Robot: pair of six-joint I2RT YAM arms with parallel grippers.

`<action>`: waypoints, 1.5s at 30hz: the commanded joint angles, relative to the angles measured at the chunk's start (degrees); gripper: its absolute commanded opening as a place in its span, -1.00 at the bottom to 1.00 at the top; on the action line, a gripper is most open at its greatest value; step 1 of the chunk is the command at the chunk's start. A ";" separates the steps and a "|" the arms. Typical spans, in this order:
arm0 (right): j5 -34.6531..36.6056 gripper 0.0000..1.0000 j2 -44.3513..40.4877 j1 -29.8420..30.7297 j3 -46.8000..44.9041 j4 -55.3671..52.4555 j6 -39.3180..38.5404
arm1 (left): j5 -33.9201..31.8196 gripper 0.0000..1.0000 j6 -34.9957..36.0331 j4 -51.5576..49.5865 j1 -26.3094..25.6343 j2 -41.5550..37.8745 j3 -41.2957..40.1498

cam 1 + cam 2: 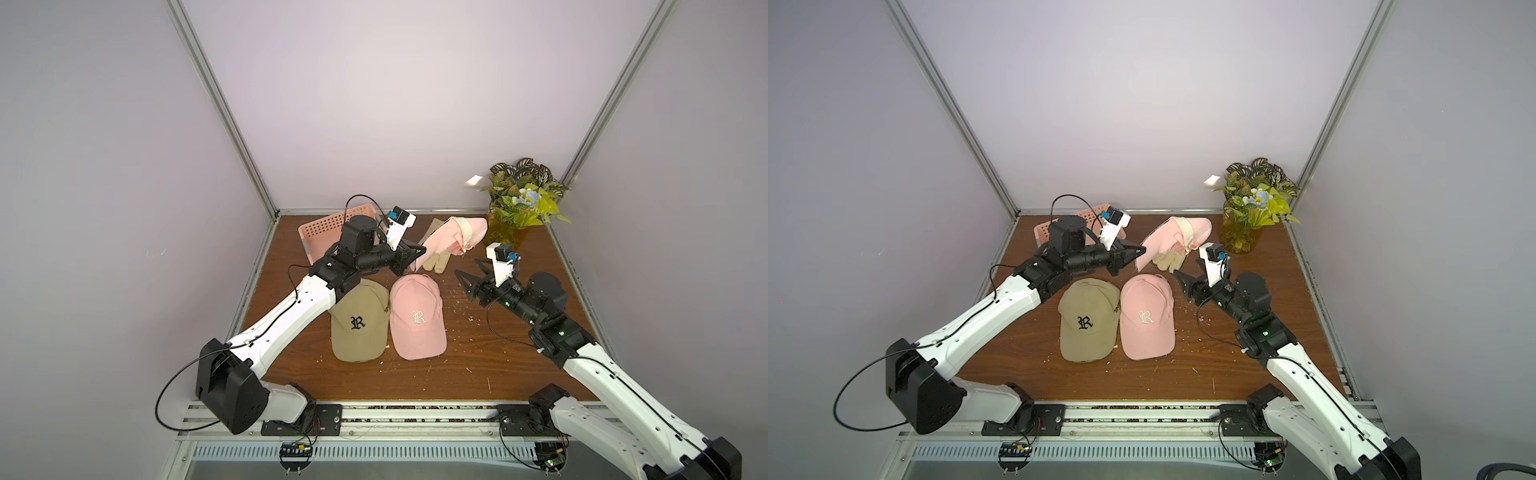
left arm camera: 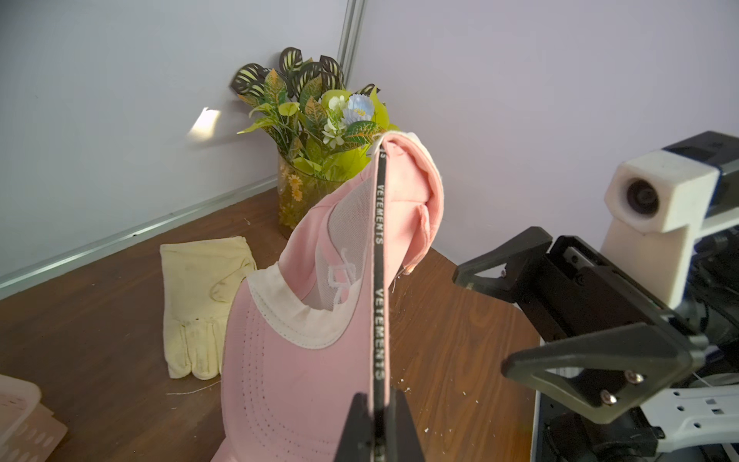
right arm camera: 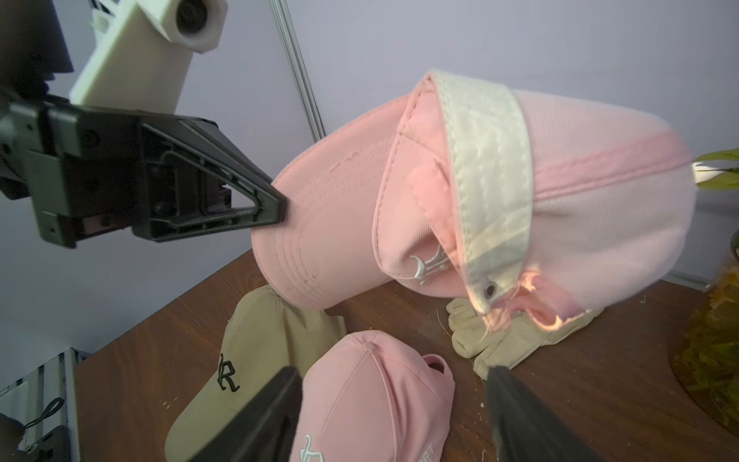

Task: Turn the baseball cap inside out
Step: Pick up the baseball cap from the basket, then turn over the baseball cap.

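A pink cap lies flat in the middle of the table, with a tan cap touching its left side. Just behind the pink cap, to the right, the right end effector is wide open and holds nothing. Behind the pink cap, to the left, the left end effector is pinched tight on the brim of the baseball cap. The baseball cap sticks out from it, up off the table, its white inside band showing. A pale glove lies under it. Farthest behind the pink cap are a basket and a flower vase.
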 commanded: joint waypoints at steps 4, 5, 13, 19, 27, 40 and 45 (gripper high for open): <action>8.67 0.56 0.00 -0.10 2.45 4.37 -3.05 | 4.55 -0.99 0.74 -1.17 -1.99 1.11 1.16; 9.56 0.56 0.24 -0.06 2.47 4.58 -3.74 | 4.80 -1.00 0.75 -1.42 -2.07 1.20 1.16; 10.95 0.38 3.87 -0.07 4.25 4.66 -8.73 | 10.67 -1.00 2.29 -3.64 -3.28 3.10 2.63; 1.51 -0.33 5.57 -0.06 5.92 3.83 -8.97 | 13.38 -1.00 2.68 -3.17 -3.26 3.62 2.83; 0.24 -1.00 4.76 -0.06 7.61 3.75 0.11 | 11.35 -0.38 1.24 3.10 -3.35 3.04 -0.10; 1.12 -1.00 2.57 -0.14 11.40 0.96 12.19 | 2.14 0.72 -9.79 41.87 -3.26 -4.95 -26.25; -0.42 -1.00 3.17 -0.14 12.04 0.98 14.48 | 2.71 0.66 -12.18 49.83 -3.55 -4.63 -29.90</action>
